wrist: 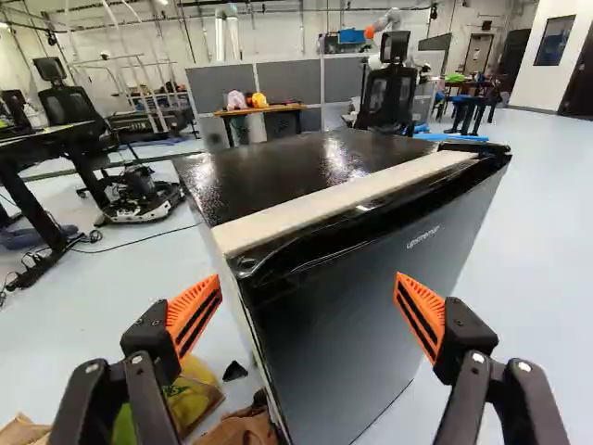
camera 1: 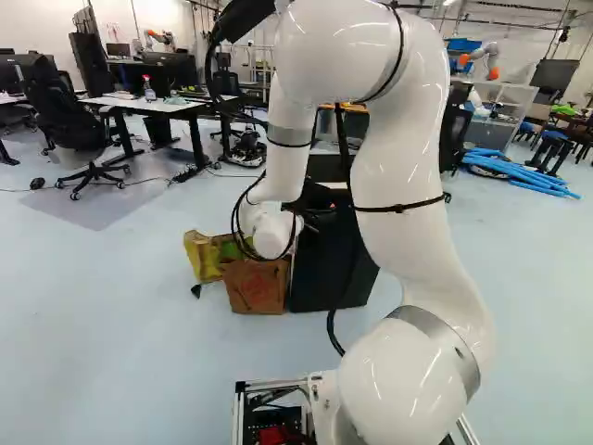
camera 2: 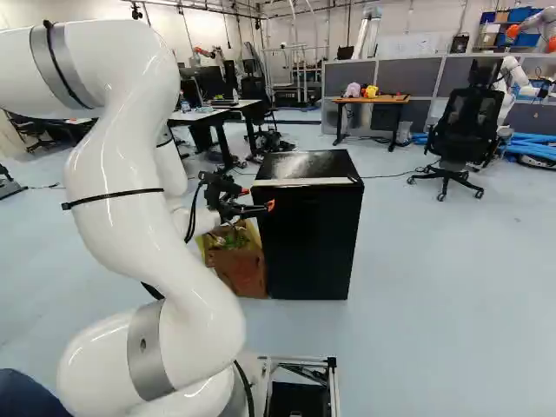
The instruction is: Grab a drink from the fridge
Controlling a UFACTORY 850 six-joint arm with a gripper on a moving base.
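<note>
We are holding our black, orange-padded gripper [wrist: 308, 278] wide open and empty. Ahead, the boxy black fridge [wrist: 347, 334] is standing shut (no drink is showing); we are likely beginning its opening, needing the door edge [wrist: 371, 222] next.

Glossy white (almost like porcelain), the rounded arm [camera 1: 394, 148] has grey bands [camera 2: 149, 349], thin black straps [camera 2: 113, 197] and black cables [camera 1: 332, 324].

Bags [camera 1: 256, 286] left of the fridge [camera 2: 311, 243]
</note>
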